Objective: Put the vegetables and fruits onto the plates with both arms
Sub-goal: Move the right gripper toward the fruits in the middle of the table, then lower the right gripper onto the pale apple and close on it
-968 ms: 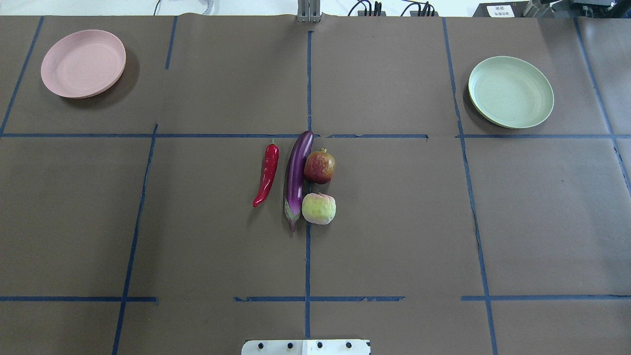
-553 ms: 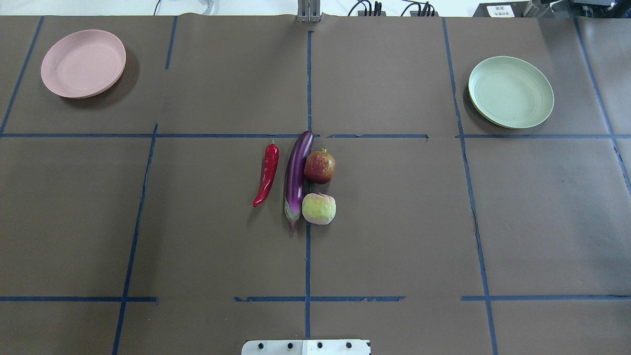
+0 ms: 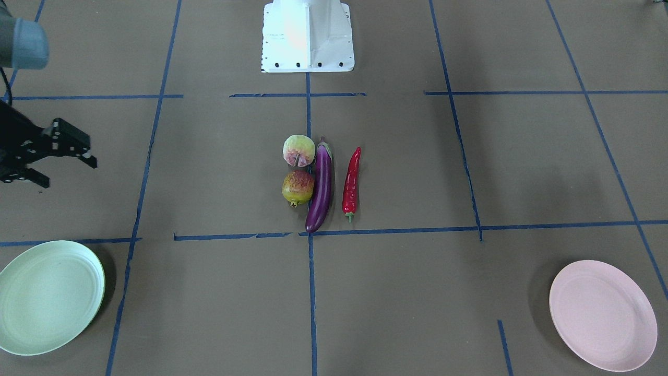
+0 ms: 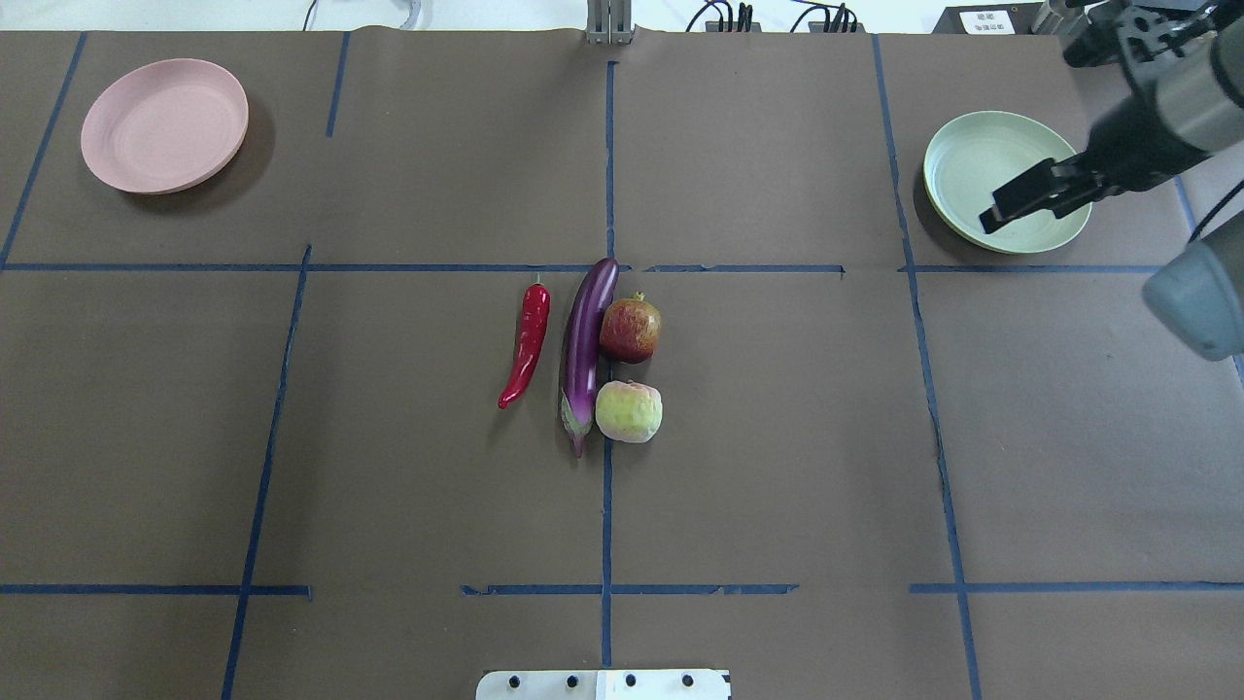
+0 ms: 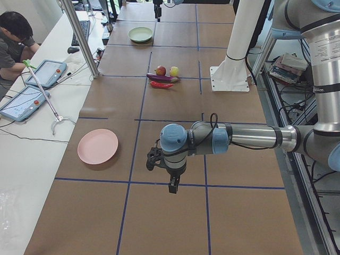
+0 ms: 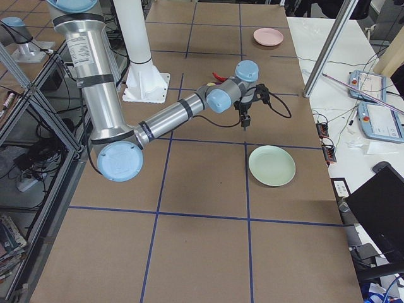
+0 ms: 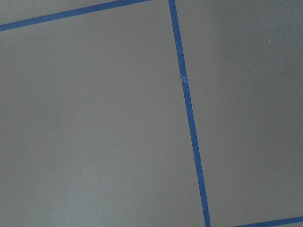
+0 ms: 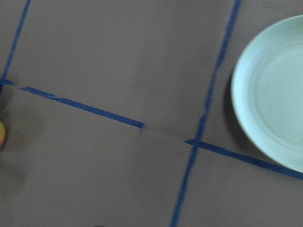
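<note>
The purple eggplant (image 4: 583,350) lies mid-table, with the red chili (image 4: 526,345) to its left and the pomegranate (image 4: 630,329) and peach (image 4: 629,411) against its right side. The pink plate (image 4: 163,124) is far left, the mint plate (image 4: 972,165) far right; both are empty. My right gripper (image 4: 1030,209) hovers in front of the mint plate, far from the produce; in the front-facing view it (image 3: 72,175) is open and empty. My left gripper (image 5: 171,186) shows only in the left side view, above bare table near the pink plate (image 5: 98,146); it is empty, but I cannot tell whether it is open or closed.
The white base block (image 3: 308,36) stands at the robot's edge of the table. Blue tape lines cross the brown table cover. An operator with tablets (image 5: 24,101) sits at a side bench beyond the far edge, next to a metal post (image 5: 79,37).
The right arm and gripper have come into the overhead view at the right, over the mint plate. The produce and plates have not moved.
</note>
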`<state>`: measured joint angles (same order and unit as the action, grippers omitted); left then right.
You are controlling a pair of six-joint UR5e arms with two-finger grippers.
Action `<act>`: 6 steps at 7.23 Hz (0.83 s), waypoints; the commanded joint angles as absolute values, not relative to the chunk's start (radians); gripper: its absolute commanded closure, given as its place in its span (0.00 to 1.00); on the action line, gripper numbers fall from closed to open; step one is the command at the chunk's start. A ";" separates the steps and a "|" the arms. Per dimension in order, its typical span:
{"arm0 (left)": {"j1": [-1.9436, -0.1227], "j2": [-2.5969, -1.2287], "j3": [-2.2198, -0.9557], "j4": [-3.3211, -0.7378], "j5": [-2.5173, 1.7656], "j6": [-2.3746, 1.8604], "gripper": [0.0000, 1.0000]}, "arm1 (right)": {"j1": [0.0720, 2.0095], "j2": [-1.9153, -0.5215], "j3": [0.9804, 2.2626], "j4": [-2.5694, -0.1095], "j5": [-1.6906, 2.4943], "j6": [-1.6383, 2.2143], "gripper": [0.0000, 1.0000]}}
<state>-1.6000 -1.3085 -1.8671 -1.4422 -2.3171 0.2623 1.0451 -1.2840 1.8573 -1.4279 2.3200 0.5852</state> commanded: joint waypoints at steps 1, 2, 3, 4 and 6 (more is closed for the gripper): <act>-1.600 -1.308 -1.867 -1.443 -2.322 0.262 0.00 | 0.750 -1.119 1.875 -1.437 2.080 0.968 0.00; -1.600 -1.308 -1.867 -1.443 -2.322 0.262 0.00 | 0.618 -1.062 1.868 -1.442 1.930 1.109 0.00; -1.600 -1.308 -1.867 -1.443 -2.322 0.262 0.00 | 0.524 -1.022 1.859 -1.457 1.825 1.202 0.00; -1.600 -1.308 -1.867 -1.442 -2.322 0.262 0.00 | 0.458 -0.953 1.850 -1.568 1.736 1.253 0.00; -1.598 -1.308 -1.865 -1.440 -2.322 0.262 0.00 | 0.402 -0.841 1.756 -1.683 1.649 1.267 0.00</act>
<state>-1.5990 -1.3085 -1.8659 -1.4411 -2.3224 0.2623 0.4401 -0.9069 1.8171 -1.6289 1.6988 1.2456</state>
